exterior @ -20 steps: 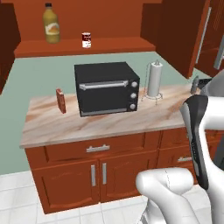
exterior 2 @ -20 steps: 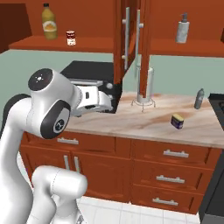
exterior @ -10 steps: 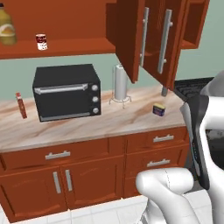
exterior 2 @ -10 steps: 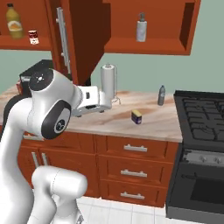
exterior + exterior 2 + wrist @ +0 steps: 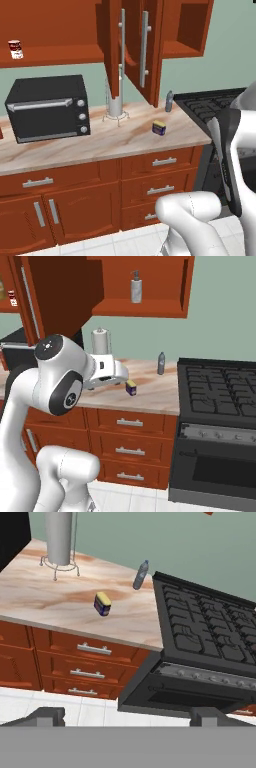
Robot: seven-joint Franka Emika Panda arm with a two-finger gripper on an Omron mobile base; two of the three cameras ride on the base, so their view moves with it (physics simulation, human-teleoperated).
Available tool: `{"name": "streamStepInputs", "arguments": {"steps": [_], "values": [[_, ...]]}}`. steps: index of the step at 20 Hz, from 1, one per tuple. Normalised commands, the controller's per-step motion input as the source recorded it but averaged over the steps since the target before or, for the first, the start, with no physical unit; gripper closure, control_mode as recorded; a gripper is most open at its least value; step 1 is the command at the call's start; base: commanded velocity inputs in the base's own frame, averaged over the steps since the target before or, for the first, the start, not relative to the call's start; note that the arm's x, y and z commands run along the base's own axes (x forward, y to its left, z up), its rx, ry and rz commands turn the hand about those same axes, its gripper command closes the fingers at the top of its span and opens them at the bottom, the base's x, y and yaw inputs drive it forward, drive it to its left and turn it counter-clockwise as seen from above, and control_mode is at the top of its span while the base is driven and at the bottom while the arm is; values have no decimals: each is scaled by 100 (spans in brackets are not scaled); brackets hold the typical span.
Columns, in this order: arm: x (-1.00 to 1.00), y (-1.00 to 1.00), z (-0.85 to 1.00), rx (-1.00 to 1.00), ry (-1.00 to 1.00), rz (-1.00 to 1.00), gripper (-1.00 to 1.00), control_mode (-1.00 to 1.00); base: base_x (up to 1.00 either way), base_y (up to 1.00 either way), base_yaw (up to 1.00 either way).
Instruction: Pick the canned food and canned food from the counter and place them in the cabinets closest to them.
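Visibly blue can [image 5: 159,127] with yellow label, lettering unreadable, on counter [image 5: 75,145]

The paper towel roll [image 5: 114,98] is half hidden behind the open cabinet door [image 5: 114,47] in the left base view, and its top is cut off by the upper edge in the hand view. The red can [image 5: 15,49] on the shelf is too small for its label to be read, and in the right base view it is near the left edge, as is the oven [image 5: 15,352], partly behind a door. The blue can's [image 5: 131,387] label is too small to read, and the arm [image 5: 102,372] covers the counter [image 5: 153,387] just left of it.
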Motion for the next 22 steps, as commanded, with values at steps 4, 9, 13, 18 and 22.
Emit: {"name": "streamStepInputs", "arguments": {"steps": [4,9,13,18,22], "values": [[0,0,0,0,0,0,-100,100,0,0,0],[0,0,0,0,0,0,-100,100,3,-35,4],[0,0,0,0,0,0,-100,100,5,-55,11],[0,0,0,0,0,0,-100,100,1,-21,2],[0,0,0,0,0,0,-100,100,15,0,0]]}}
